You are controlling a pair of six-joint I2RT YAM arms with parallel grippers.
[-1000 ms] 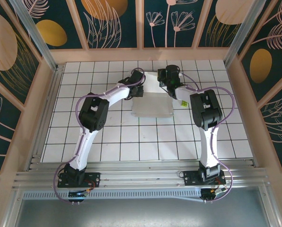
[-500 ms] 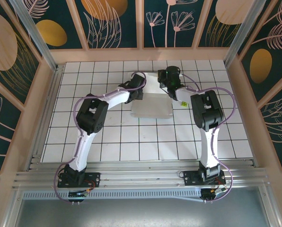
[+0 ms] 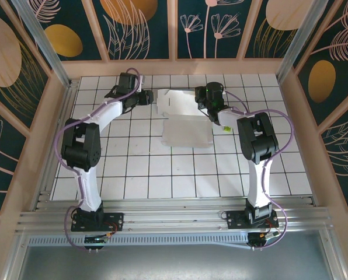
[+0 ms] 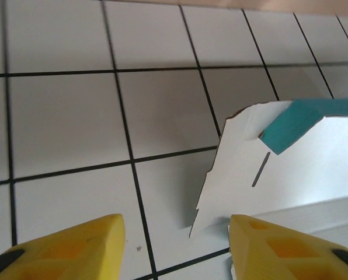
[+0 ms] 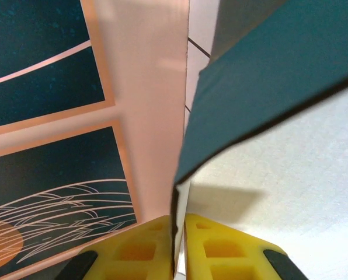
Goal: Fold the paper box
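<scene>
Left gripper sits just left of the paper box, level with the box's far panel, tips aimed right at its left edge and not touching. In the left wrist view its jaws are spread wide and hold nothing, and the box's ragged white left edge lies ahead between the two fingers. A turquoise tab is folded over at the far corner. The box lies white side up on the far half of the tiled table, about mid-width, a bit right of centre. It shows two panels, each with its long axis left-right. The near panel is flat and slightly skewed, and the far panel stands raised along the crease between them. Right gripper is at the far panel's right end. In the right wrist view it is pinched tight on the thin card edge, with the turquoise face on one side and the white face on the other. Versus 1.0 s ago, the left arm has swung off the box's far-left corner and out to the left, uncovering the far panel. The right gripper and the near panel are roughly where they were.
</scene>
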